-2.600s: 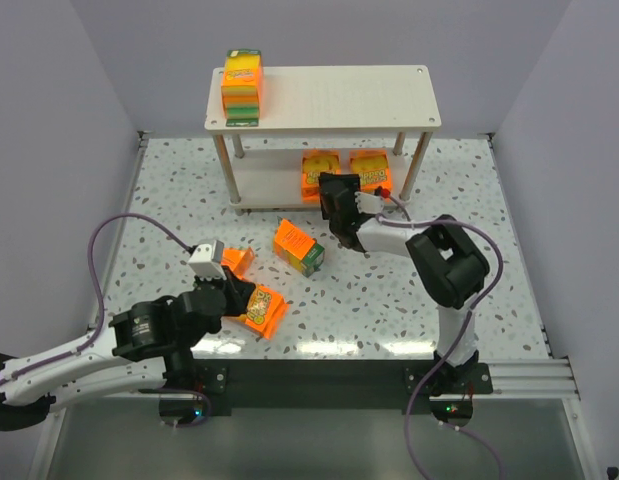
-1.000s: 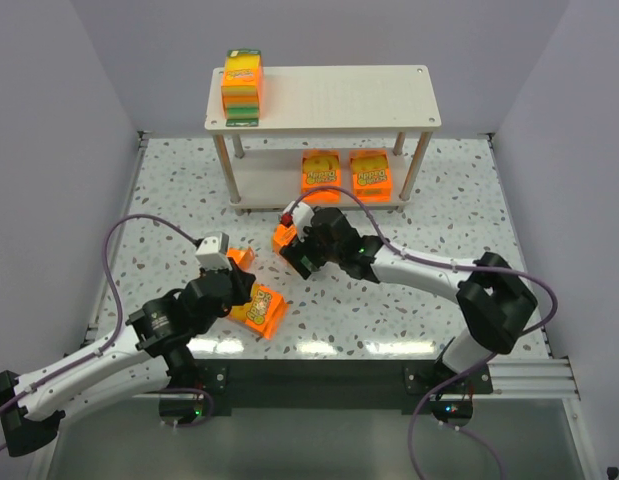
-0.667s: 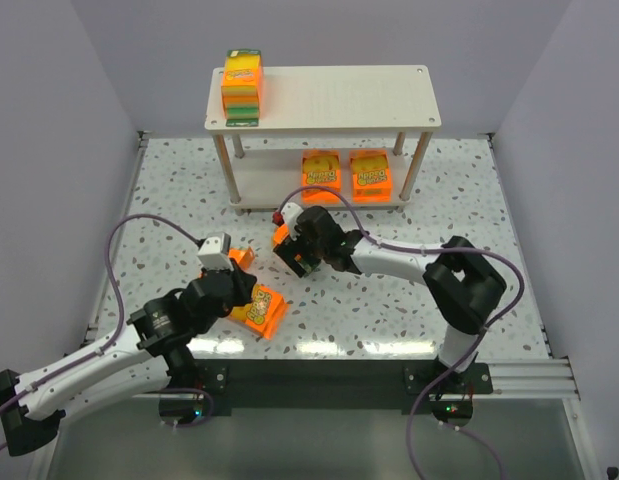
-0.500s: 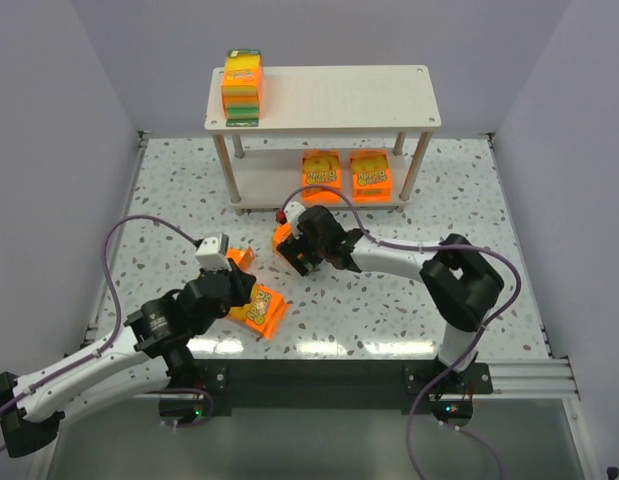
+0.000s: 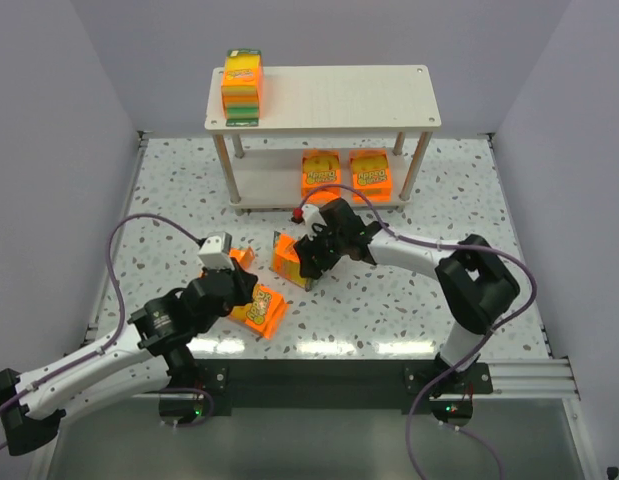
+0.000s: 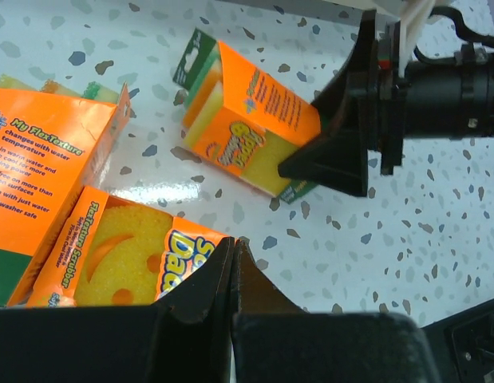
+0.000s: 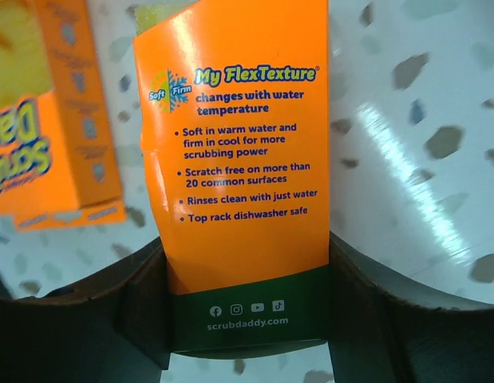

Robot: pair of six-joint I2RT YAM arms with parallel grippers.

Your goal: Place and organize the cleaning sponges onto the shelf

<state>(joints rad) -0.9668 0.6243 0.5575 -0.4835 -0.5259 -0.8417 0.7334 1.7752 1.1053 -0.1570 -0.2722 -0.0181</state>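
I read the left gripper (image 6: pixel 233 263) as clenched on nothing: its fingers meet at the tips with no pack between them. It hovers well in front of the shelf (image 5: pixel 329 97), off the shelf's left end.

Under those fingers a flat pack (image 5: pixel 257 308) lies face up on the table (image 5: pixel 389 300). A second pack (image 5: pixel 239 258) lies just beside it, on the side nearer the shelf. From the left wrist view I cannot tell whether the fingertips touch the flat pack.

On the shelf's top board, at its left end, one pack (image 5: pixel 242 88) stands upright.

In front of the shelf's middle sits a third loose pack (image 5: pixel 286 258), tilted up on one end. The right gripper (image 7: pixel 245 255) grasps it: in the right wrist view both fingers press flush against the pack's two sides at its green-printed end. Whether the pack's bottom edge is on the table I cannot tell.

On the shelf's lower board, toward its right half, two packs lie side by side, one (image 5: pixel 321 172) to the left and one (image 5: pixel 371 172) to the right, both with their printed faces up.
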